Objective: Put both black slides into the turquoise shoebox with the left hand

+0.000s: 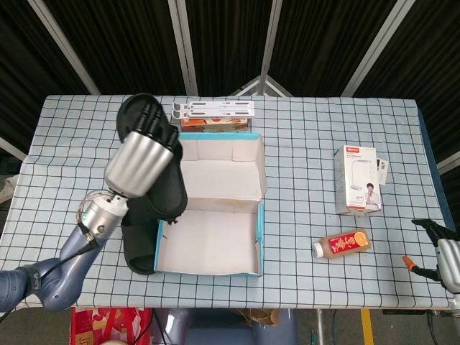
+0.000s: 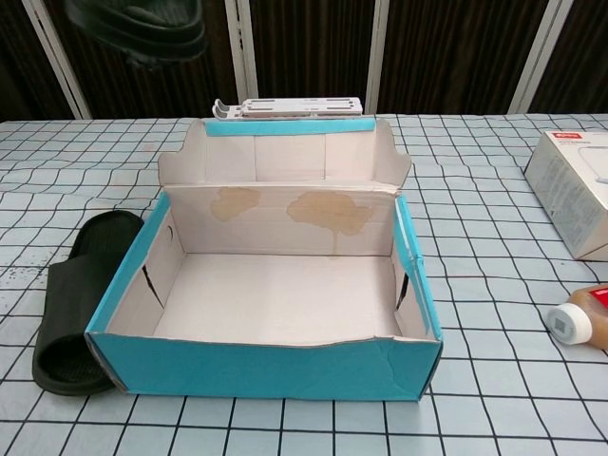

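My left hand holds one black slide raised high above the table, over the left edge of the turquoise shoebox. In the chest view only that slide's sole shows at the top left, well above the open shoebox. The second black slide lies flat on the table against the box's left wall, seen too in the chest view. The box is empty inside. My right hand rests at the table's far right edge, fingers apart, holding nothing.
A white stand and a small orange carton sit behind the box. A white product box and a lying orange bottle are to the right. The checked table runs between them.
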Robot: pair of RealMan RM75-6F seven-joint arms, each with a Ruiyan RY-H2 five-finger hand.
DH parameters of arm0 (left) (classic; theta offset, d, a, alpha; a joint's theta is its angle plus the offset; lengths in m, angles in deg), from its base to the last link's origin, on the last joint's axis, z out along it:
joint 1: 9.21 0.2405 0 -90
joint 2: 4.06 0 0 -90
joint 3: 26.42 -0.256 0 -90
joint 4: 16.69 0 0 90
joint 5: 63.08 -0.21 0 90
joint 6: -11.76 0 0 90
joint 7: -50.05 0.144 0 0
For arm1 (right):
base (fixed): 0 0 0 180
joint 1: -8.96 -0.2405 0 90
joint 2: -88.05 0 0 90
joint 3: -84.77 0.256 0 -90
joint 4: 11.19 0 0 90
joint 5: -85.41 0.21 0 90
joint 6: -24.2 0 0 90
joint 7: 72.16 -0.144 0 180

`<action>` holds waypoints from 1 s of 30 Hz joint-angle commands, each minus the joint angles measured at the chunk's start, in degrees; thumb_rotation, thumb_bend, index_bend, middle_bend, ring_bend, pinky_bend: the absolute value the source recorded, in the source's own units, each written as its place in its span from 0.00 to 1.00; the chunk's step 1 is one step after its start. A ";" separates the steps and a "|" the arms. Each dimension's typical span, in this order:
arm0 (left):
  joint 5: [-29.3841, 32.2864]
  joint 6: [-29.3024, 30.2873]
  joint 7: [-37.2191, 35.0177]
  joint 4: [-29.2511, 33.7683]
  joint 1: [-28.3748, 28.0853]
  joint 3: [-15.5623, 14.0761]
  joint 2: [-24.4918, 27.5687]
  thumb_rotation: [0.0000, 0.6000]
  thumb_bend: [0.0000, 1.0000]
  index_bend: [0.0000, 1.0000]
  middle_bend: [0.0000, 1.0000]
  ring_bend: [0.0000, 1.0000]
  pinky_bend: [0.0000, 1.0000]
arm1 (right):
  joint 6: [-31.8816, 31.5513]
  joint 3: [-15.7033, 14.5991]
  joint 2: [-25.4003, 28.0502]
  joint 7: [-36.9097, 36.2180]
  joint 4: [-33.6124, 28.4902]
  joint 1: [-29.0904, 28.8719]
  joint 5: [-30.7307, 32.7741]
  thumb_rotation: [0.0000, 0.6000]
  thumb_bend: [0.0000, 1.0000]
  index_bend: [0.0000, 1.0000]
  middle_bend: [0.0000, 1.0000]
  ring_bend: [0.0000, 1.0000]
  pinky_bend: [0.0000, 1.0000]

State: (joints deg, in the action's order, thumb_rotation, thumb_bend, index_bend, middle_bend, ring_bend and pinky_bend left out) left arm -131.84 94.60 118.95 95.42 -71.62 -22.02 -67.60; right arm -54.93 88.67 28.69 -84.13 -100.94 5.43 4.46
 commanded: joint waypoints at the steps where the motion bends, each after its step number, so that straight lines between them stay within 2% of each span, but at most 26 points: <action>1: -7.85 -7.23 4.30 1.71 -5.28 1.26 -1.75 1.00 0.51 0.35 0.63 0.21 0.17 | -0.12 0.03 0.12 -0.41 0.05 0.13 0.06 1.00 0.23 0.26 0.25 0.26 0.27; 5: -11.52 -12.97 7.78 1.20 -7.91 0.91 -3.98 1.00 0.51 0.35 0.63 0.21 0.18 | -0.29 0.03 0.32 -1.16 0.22 0.34 0.08 1.00 0.23 0.26 0.25 0.26 0.27; 9: -17.81 -18.83 8.74 -1.01 -10.45 -0.31 -6.04 1.00 0.51 0.35 0.63 0.21 0.18 | -0.62 0.05 0.52 -1.83 0.28 0.59 0.02 1.00 0.23 0.26 0.25 0.26 0.27; 15: -27.03 -22.48 2.91 -3.75 -11.23 -2.19 -7.10 1.00 0.52 0.35 0.63 0.21 0.18 | -0.95 0.15 0.69 -2.55 0.43 0.85 0.06 1.00 0.23 0.26 0.25 0.26 0.27; 20: -34.76 -24.77 -1.96 -6.70 -11.30 -4.50 -5.54 1.00 0.52 0.35 0.64 0.21 0.19 | -0.43 0.26 0.68 -2.84 0.63 0.76 0.51 1.00 0.23 0.26 0.25 0.26 0.27; 30: -44.21 -29.74 -7.95 -11.73 -10.76 -8.44 -4.31 1.00 0.52 0.35 0.64 0.21 0.20 | 0.39 0.27 0.65 -1.94 0.22 0.52 1.01 1.00 0.23 0.26 0.25 0.26 0.27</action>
State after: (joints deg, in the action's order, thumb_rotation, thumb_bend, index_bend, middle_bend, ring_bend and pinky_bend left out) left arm -175.20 65.75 111.83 84.66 -82.59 -29.86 -71.93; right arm -54.56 88.94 29.33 -86.09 -100.70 5.97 5.46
